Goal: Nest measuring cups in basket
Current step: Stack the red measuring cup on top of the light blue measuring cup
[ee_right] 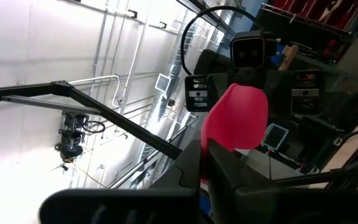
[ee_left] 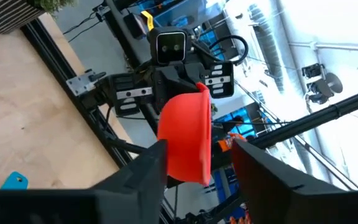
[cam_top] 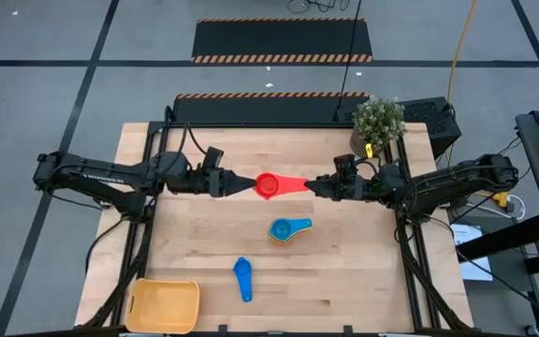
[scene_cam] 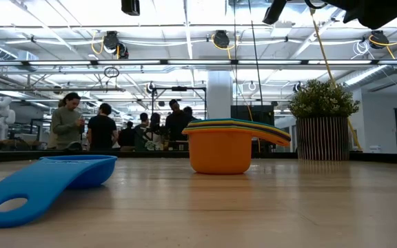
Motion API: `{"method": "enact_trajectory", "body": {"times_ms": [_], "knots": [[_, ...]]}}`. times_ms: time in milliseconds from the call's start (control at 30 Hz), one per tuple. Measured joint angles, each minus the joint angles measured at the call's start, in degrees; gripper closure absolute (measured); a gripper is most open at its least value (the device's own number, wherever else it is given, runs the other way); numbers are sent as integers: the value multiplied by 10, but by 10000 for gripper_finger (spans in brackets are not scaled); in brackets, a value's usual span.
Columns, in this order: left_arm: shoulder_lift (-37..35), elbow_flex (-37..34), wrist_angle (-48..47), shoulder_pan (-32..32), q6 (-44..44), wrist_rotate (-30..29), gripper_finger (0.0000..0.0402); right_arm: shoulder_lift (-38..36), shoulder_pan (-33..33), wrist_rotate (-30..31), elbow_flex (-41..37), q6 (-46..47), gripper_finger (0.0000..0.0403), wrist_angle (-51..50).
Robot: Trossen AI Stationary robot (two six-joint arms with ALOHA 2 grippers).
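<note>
Right gripper [cam_top: 313,185] clamped on the handle of the red cup [cam_top: 269,185], held in the air over the middle of the desk [cam_top: 344,281]. Left gripper [cam_top: 241,184] at the bowl, fingers spread either side of it, not visibly pinching. Looks like a handover: best to close the left firmly on the bowl rim before loosening the right, keeping the cup level. Then carry toward the nested stack [cam_top: 288,228] just below, lining up handles. Lone blue cup [cam_top: 242,277] lying nearer the front; basket [cam_top: 165,306] at the front left corner.
</note>
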Motion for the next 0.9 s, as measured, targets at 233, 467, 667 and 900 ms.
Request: {"method": "enact_trajectory", "body": {"times_ms": [233,467,667,900], "knots": [[0,0,0,0,16,6,307,0,0,0,0,-2,403,8],[0,0,3,0,41,12,376,0,0,-1,0,-6,403,12],[-1,0,35,0,67,14,392,0,0,0,0,-7,403,12],[-1,0,39,0,70,14,396,0,0,3,0,-9,399,10]]}}
